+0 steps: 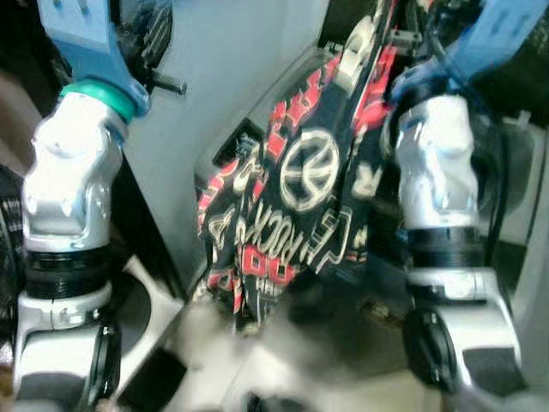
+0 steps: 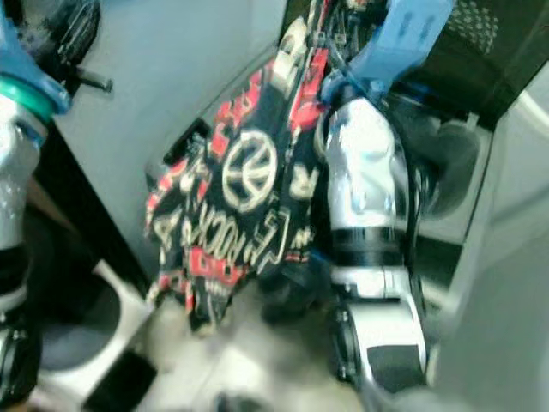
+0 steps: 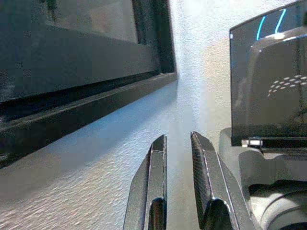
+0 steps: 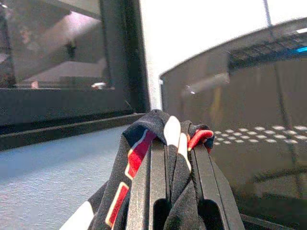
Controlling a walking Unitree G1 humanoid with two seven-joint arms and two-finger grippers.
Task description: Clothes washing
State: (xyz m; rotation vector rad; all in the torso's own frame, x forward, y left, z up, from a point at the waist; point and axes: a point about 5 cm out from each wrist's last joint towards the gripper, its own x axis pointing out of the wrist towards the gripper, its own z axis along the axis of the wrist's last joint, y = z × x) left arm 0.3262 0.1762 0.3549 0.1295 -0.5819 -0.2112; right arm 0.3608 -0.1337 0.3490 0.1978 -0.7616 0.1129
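Item: right hand (image 4: 172, 158). Two long black fingers (image 4: 149, 187) pressed together on a fold of cloth, the fabric bunched between and over the tips. Raised high at the right of the head views on a silver arm (image 1: 433, 172) with a blue upper section.

Item: garment (image 1: 292, 189). Dark cloth printed in red and cream, with lettering and a round peace-sign emblem. Pinched at its top edge by the right hand and hanging free below it, between the two arms. Lower hem hung above a pale, blurred surface; what lay under it could not be told. In the right wrist view the cloth (image 4: 144, 158) draped down the outside of the fingers.

Item: left hand (image 3: 178, 177). Fingers (image 3: 153, 182) nearly together with a narrow gap between them, holding nothing. Pointed at a textured white wall (image 3: 96, 163).

Item: left arm (image 1: 69, 189). Silver, with a green ring at the joint and a blue section above, at the left edge of the head views, apart from the garment.

Item: dark window frame (image 3: 86, 100). Black, set in the white wall beyond the left hand.

Item: dark glossy panel (image 4: 240, 129). Curved, with rows of small pale dots reflected in it, beyond the right hand. Its identity could not be told.
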